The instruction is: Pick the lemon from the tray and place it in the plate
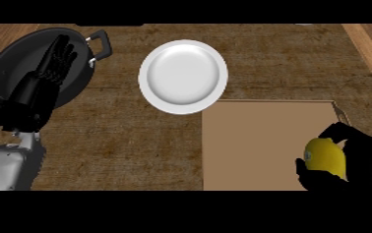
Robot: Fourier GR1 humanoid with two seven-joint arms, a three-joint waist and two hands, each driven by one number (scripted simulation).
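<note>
Right hand [327, 175] grasping the lemon [325, 156] over the tray [254, 148].

The tray, a flat tan rectangle, occupies the counter [131, 138] toward 4 o'clock; at its right edge the black right hand curls its fingers and thumb round the yellow lemon, part of which shows between them. The white plate [183, 76] lies near 12 o'clock, just beyond the tray's far left corner, and holds nothing. At 10 o'clock a dark pan [80, 74] with a handle sits on the counter; the left hand [54, 62] shows over it, fingers straight and open, holding nothing.
</note>
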